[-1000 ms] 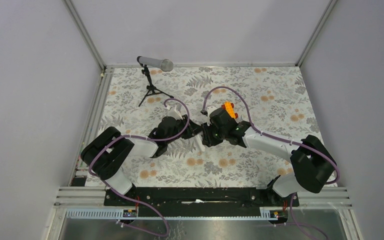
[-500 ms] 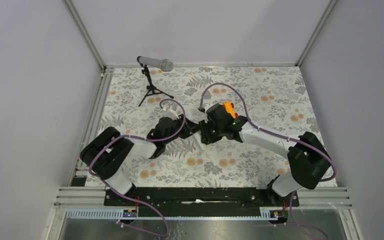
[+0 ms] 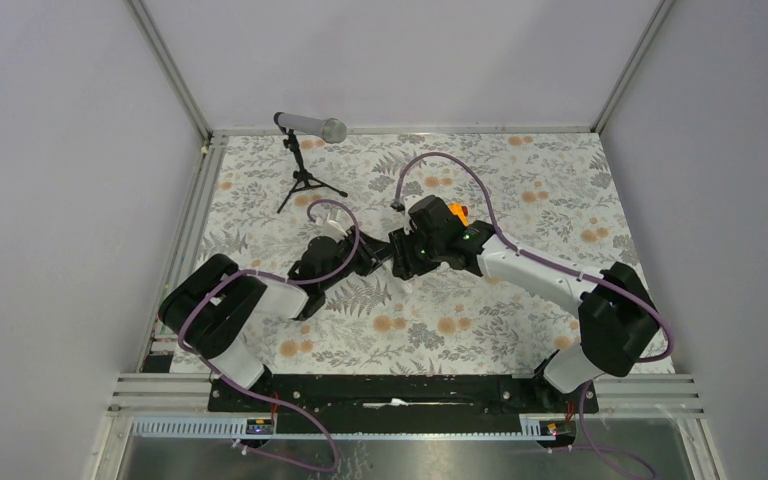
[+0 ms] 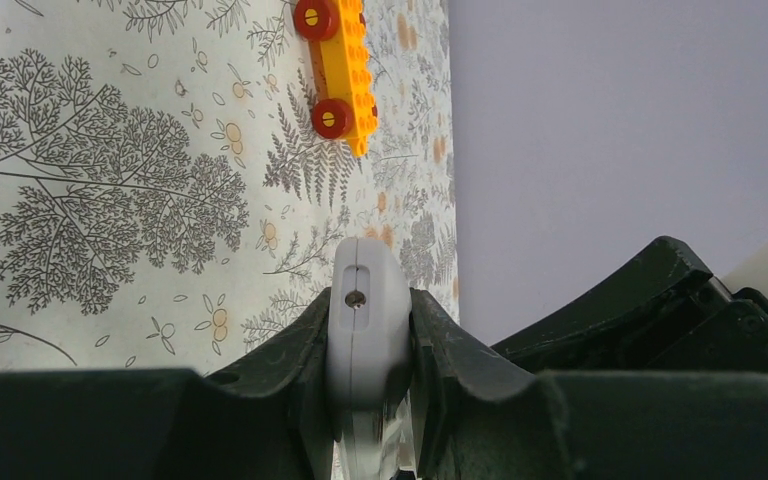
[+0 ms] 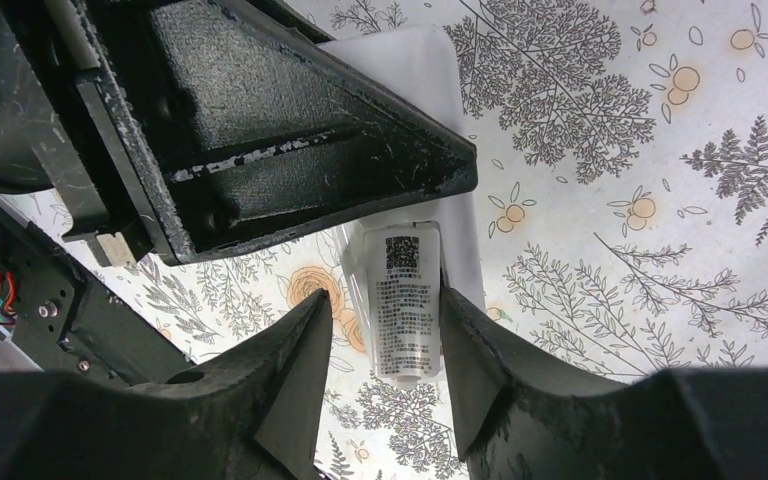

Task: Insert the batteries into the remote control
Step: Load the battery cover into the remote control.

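The remote control (image 4: 365,310), slim and white, stands end-on between my left gripper's (image 4: 372,300) jaws, which are shut on it. From the right wrist its labelled back (image 5: 405,305) shows, with a QR code and fine print. My right gripper (image 5: 387,297) straddles that end: the right finger touches it, and a gap stays on the left, so it is open. My left gripper's black finger (image 5: 290,130) lies just above. From above, the left gripper (image 3: 375,262) and right gripper (image 3: 402,262) meet mid-table. The batteries are out of view.
An orange toy car (image 4: 338,70) with red wheels lies on the floral tablecloth beyond the remote, and it also shows behind my right wrist as the orange car (image 3: 457,212). A microphone on a small tripod (image 3: 305,150) stands at the back left.
Both grippers have risen a little with the remote between them. The white end of the remote that showed below them from above still shows.
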Motion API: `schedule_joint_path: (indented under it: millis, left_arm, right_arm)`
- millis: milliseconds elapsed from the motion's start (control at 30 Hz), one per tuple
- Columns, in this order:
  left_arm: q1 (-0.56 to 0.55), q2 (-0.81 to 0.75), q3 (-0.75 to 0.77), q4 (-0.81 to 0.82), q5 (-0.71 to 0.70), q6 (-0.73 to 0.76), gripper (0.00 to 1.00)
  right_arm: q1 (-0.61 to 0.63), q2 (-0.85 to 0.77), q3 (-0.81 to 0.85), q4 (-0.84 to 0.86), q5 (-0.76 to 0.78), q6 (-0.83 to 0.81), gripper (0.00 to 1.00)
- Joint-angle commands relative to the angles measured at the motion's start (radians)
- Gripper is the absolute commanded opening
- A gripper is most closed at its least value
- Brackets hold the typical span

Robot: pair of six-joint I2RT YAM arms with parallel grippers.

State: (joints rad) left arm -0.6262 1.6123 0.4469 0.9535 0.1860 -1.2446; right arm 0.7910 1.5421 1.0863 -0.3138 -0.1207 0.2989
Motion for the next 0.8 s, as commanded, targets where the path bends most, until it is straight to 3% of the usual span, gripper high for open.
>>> schedule_joint_path:
  millis: [0, 300, 767]
  left_arm:
    - [0.003, -0.039, -0.006, 0.169, 0.082, -0.07, 0.0]
    - [0.014, -0.027, -0.007, 0.163, 0.092, -0.076, 0.0]
    - [0.054, 0.027, -0.025, 0.3, 0.114, -0.161, 0.0]
  right_arm:
    - [-0.009, 0.027, 0.047, -0.056, 0.094, -0.053, 0.52]
    - [-0.009, -0.025, 0.067, -0.024, 0.132, -0.073, 0.7]
    - [-0.027, -0.127, 0.05, 0.072, 0.017, 0.009, 0.81]
